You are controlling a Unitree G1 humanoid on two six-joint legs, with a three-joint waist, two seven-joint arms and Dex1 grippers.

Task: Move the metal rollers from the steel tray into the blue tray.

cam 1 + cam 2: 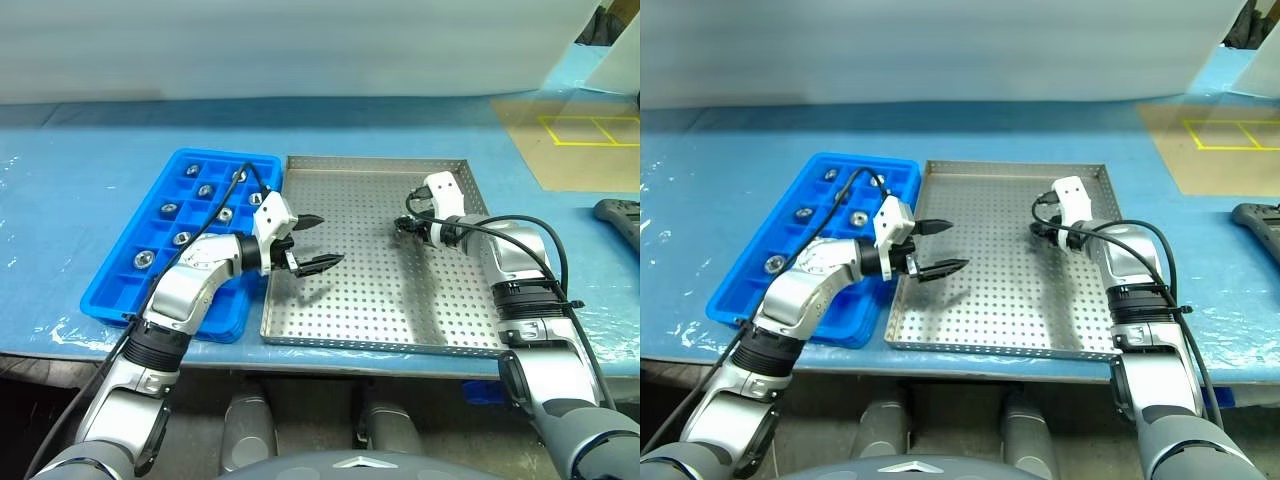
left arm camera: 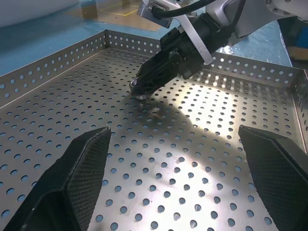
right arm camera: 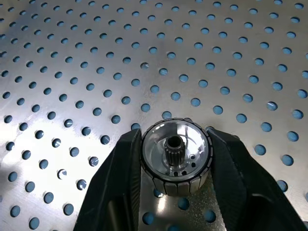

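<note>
The right end effector [image 3: 175, 187] is clamped on one metal roller [image 3: 176, 156] — a ribbed silver ring with a splined centre hub — resting on the perforated floor of the steel tray [image 1: 350, 300], toward its far right part. The left end effector [image 1: 310, 243] hovers over the tray's left side, fingers wide apart, holding nothing. Other rollers [image 1: 205, 190] sit in compartments of the blue tray [image 1: 120, 290] on the tabletop [image 1: 80, 170] — no readable writing anywhere.

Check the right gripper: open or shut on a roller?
Shut on a roller: the right gripper's fingers press both its sides on the steel tray.
</note>
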